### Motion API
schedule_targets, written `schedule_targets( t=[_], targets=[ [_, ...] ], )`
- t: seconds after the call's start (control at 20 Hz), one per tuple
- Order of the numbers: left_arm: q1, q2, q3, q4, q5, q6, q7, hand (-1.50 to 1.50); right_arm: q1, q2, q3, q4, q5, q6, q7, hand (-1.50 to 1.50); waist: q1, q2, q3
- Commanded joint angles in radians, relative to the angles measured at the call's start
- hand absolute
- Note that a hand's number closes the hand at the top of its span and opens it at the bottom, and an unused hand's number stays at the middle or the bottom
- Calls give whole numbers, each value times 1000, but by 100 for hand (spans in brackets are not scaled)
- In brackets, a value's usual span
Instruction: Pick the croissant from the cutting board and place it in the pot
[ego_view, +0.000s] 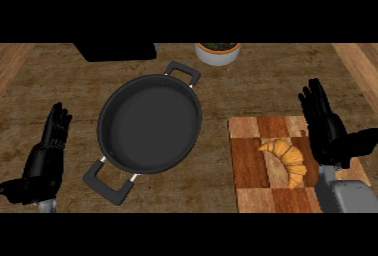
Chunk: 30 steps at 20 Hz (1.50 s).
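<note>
- The croissant (286, 160) lies on the cutting board (247, 165), which sits at the near right of the surface (66, 85); it curves from the board's middle toward the near edge, not yet picked up.
- The right robot hand (325, 127) hangs over the board's right side, just beside the croissant, fingers straight and pointing far, holding nothing. By my reading it is placed there to come down on the pastry.
- The pot (150, 122), black and two-handled, stands left of the board with its mouth bare, near enough for a short carry leftward.
- The left robot hand (46, 155) rests open at the near left, fingers up, apart from the pot.
- A white planter (217, 54) stands at the far edge, out of the way.
</note>
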Motion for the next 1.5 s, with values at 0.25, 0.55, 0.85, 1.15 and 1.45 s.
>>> schedule_targets(
  t=[0.25, 0.55, 0.85, 1.15, 1.45],
  targets=[
    [-18, 203, 81, 172, -85, -30, 222, 0, -8, -140, 182, -76, 84, 261, -18, 150, 43, 20, -8],
    [-103, 162, 60, 221, -41, -34, 441, 0, 163, -103, 114, -95, 477, -222, -299, -150, 5, 18, -7],
    [-16, 177, 64, 108, -45, -62, 488, 0, 393, -205, 189, -449, 616, -184, -104, -150, 32, 9, -9],
    [-120, 194, 75, 190, -53, -96, 510, 0, 379, -366, 181, -515, 804, -6, 234, -150, 30, 13, -12],
    [-168, 166, 59, 213, -76, -82, 517, 0, 322, -514, 188, -663, 775, 329, 540, -150, 41, 20, -13]
  ],
)
